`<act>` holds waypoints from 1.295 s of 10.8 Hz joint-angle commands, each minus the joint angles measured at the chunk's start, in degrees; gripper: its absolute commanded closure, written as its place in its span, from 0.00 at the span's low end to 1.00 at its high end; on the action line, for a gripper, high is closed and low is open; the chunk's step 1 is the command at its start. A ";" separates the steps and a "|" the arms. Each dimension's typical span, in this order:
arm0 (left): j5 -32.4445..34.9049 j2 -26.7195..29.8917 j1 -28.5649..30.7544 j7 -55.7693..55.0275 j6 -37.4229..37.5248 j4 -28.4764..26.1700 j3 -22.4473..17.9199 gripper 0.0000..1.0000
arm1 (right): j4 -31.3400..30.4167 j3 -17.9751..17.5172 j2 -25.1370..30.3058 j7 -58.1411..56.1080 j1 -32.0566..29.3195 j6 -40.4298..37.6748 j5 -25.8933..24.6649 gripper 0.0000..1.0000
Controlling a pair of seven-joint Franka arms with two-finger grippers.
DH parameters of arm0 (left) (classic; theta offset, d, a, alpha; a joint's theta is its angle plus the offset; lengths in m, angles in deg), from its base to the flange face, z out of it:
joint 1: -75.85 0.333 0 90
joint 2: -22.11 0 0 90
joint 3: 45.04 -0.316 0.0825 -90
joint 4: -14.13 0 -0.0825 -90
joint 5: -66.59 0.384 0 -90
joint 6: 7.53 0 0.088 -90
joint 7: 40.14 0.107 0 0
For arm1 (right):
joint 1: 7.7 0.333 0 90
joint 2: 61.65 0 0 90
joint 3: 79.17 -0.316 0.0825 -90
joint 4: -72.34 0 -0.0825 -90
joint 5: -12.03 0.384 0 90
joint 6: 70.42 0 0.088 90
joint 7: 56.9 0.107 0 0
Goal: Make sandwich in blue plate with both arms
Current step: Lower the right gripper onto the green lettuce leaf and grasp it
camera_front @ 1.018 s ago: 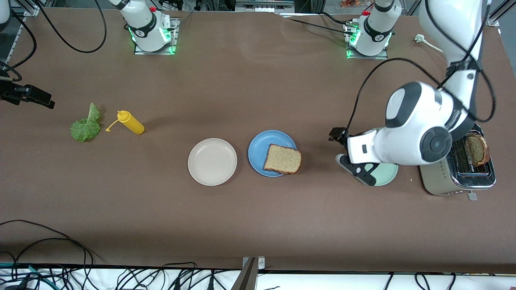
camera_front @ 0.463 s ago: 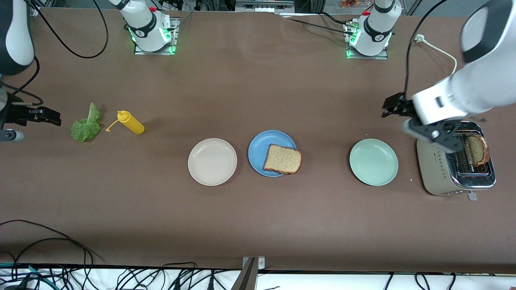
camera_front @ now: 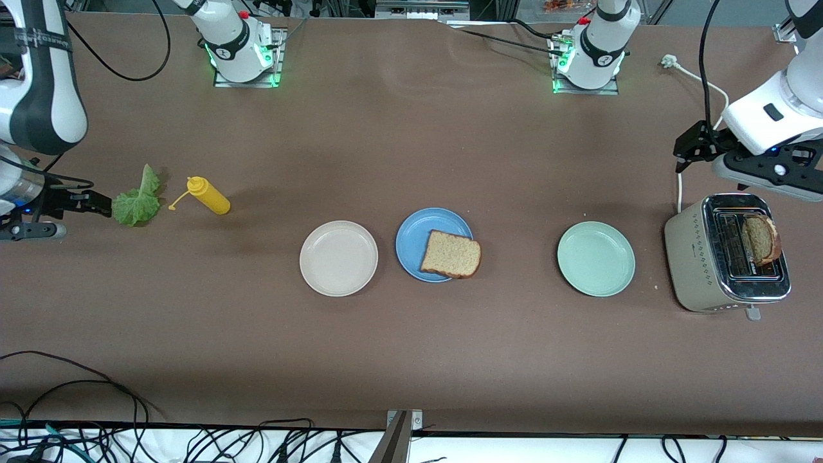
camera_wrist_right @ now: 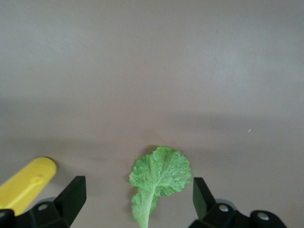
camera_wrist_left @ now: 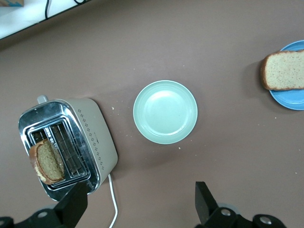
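The blue plate lies mid-table with one slice of brown-crusted bread on it, overhanging its rim toward the left arm's end. The plate and slice also show in the left wrist view. A second slice stands in the toaster. A green lettuce leaf lies at the right arm's end. My right gripper hangs open over the leaf, which shows between its fingers. My left gripper is open over the bare table and white cord beside the toaster.
A yellow squeeze bottle lies beside the lettuce. A beige plate sits next to the blue plate on the right arm's side. A pale green plate lies between the blue plate and the toaster. Cables run along the table's near edge.
The left arm swung away from over the pale green plate and rose to beside the toaster. The right arm came into view and moved over the lettuce.
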 commanded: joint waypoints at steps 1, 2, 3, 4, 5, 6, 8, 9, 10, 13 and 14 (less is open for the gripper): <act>-7.51 7.70 2.73 -0.82 -3.73 -9.58 -1.19 0.00 | -11.40 3.16 0.94 -1.15 -0.23 11.60 -0.47 0.00; -8.15 7.18 3.96 -1.16 -3.73 -9.06 -1.11 0.00 | -12.90 3.61 0.06 -1.15 -0.23 12.59 -0.29 0.00; -8.42 5.95 5.53 -2.04 -3.21 -8.45 -1.02 0.00 | -13.18 4.22 -1.16 -1.15 -0.67 12.51 -0.29 0.00; -8.33 4.98 6.86 -2.22 -2.25 -7.31 -0.94 0.00 | -13.18 4.23 -2.39 -1.15 -1.11 12.51 -0.29 0.00; -8.16 3.76 7.30 -2.22 -1.11 -5.73 -0.85 0.00 | -13.27 4.23 -3.71 -1.15 -1.54 12.51 -0.21 0.00; -8.07 3.05 7.92 -2.22 -0.40 -4.94 -0.67 0.00 | -13.27 4.23 -5.12 -1.15 -1.90 12.51 0.06 0.00; -7.54 3.04 9.06 -2.22 -0.39 -4.93 1.26 0.00 | -13.45 4.23 -7.23 -1.15 -2.34 12.59 0.15 0.00; -7.54 3.13 8.98 -2.22 -0.22 -4.93 1.35 0.00 | -13.36 4.23 -8.89 -1.15 -3.21 12.86 0.15 0.00; -7.54 3.13 8.89 -2.22 0.65 -4.93 1.44 0.00 | -13.27 4.23 -10.30 -1.15 -3.74 13.03 0.15 0.00; -7.54 3.31 8.89 -2.31 1.54 -4.93 1.53 0.00 | -13.10 4.23 -12.25 -1.15 -4.62 13.12 0.15 0.00; -7.54 3.22 8.89 -2.31 1.45 -4.84 1.44 0.00 | -13.01 4.23 -12.77 -1.15 -4.80 13.12 0.15 0.00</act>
